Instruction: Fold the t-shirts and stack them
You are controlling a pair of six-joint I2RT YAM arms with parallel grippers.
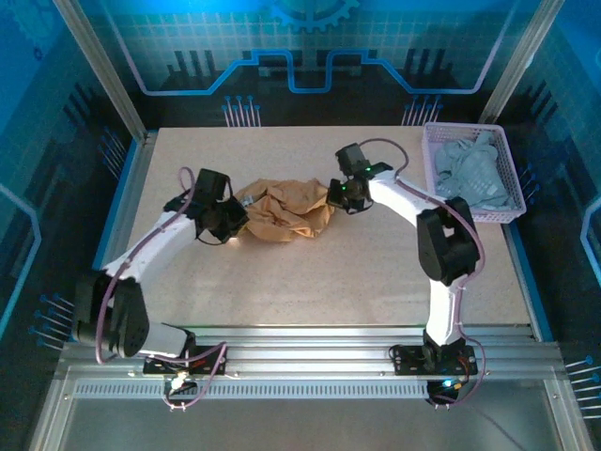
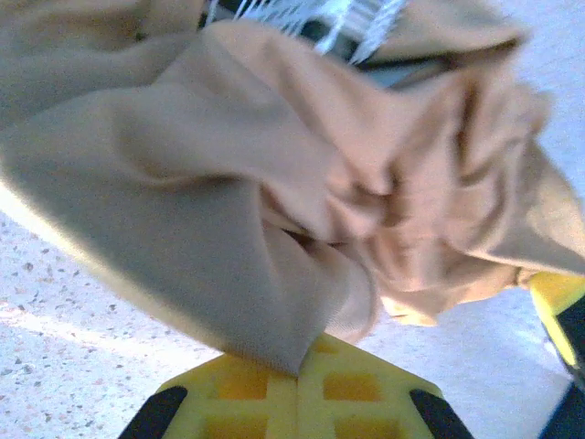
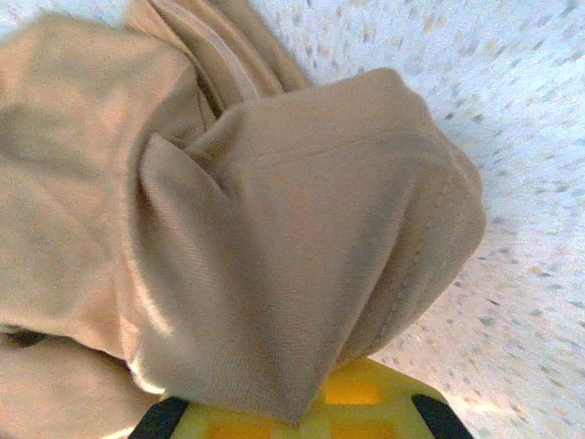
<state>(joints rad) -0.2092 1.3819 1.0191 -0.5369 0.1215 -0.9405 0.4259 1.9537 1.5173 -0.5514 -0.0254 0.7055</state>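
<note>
nearest, a ribbed metal rail [image 1: 300,362] is running along the table's front edge and carrying both arm bases. beyond it, the speckled beige tabletop [image 1: 310,291] is stretching bare toward the middle, where the tan t-shirt [image 1: 282,214] is lying in a crumpled heap.

the left gripper [image 1: 233,220] is reaching in at the heap's left end. in the left wrist view its yellow jaws are pressing together on a fold of the tan cloth, and the rest of the shirt is bulging up in front of them. the right gripper [image 1: 331,195] is meeting the heap's right end. its jaws are likewise pinching a hemmed fold, which is draping over them.

further right, the right arm's white forearm [image 1: 404,199] is arcing across the table between the heap and a lavender mesh basket [image 1: 515,183]. the basket is sitting at the far right corner, well apart from the tan shirt, and the pale grey-blue t-shirt [image 1: 470,169] is lying bunched inside it.

behind everything, blue-lit wall panels [image 1: 300,47] with circuit-like lines are glowing, and slanting metal frame posts [image 1: 99,66] are enclosing the table.
</note>
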